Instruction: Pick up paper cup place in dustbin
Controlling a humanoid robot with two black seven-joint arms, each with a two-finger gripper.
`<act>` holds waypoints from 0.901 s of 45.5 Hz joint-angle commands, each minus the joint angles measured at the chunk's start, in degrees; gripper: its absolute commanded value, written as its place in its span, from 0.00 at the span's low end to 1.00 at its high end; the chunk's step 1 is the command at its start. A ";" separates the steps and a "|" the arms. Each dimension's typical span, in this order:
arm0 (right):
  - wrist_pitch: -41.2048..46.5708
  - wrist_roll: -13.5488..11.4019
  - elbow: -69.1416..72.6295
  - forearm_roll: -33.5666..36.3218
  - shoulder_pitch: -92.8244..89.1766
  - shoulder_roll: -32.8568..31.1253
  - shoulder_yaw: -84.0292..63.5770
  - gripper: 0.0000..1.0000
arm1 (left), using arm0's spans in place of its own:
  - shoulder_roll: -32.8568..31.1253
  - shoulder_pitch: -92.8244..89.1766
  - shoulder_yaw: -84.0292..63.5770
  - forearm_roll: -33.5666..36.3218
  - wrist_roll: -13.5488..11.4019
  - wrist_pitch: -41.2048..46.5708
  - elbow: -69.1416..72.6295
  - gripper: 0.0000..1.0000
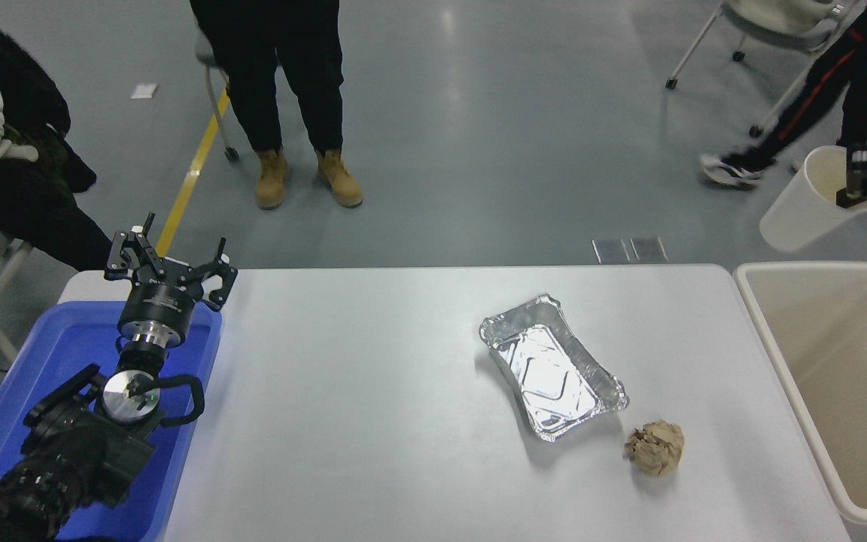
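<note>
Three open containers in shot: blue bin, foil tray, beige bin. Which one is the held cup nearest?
The beige dustbin at the table's right end. The paper cup, in the right gripper, hangs just beyond its far rim; the foil tray and blue bin lie leftward.

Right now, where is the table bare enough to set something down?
Bare: the wide stretch between the blue bin and the foil tray, plus the strip along the table's near edge. Crowded: the foil tray and paper ball sit close together.
</note>
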 commanded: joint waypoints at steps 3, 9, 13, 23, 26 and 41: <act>-20.84 -6.94 -13.68 16.24 -25.88 -0.64 1.43 0.00 | 0.06 0.00 0.00 0.00 0.00 -0.09 -0.01 0.99; -26.47 -9.84 -17.63 16.86 -34.49 -0.64 8.28 0.00 | -0.03 0.00 0.00 0.00 0.00 -0.09 -0.01 0.99; -27.71 -12.13 -22.02 16.86 -40.20 -0.56 13.38 0.00 | 0.06 0.00 0.00 0.00 0.00 -0.09 -0.01 0.99; -27.80 -14.33 -36.61 16.78 -55.59 3.40 23.75 0.00 | -0.03 0.00 0.00 0.00 0.00 -0.09 -0.01 0.99; -27.80 -14.85 -38.99 15.99 -58.75 4.89 27.09 0.00 | -0.03 0.00 0.00 0.00 0.00 -0.09 -0.01 0.99; -31.49 -15.03 -39.70 15.81 -65.70 9.46 32.63 0.00 | 0.06 0.00 0.00 0.00 0.00 0.00 -0.01 0.99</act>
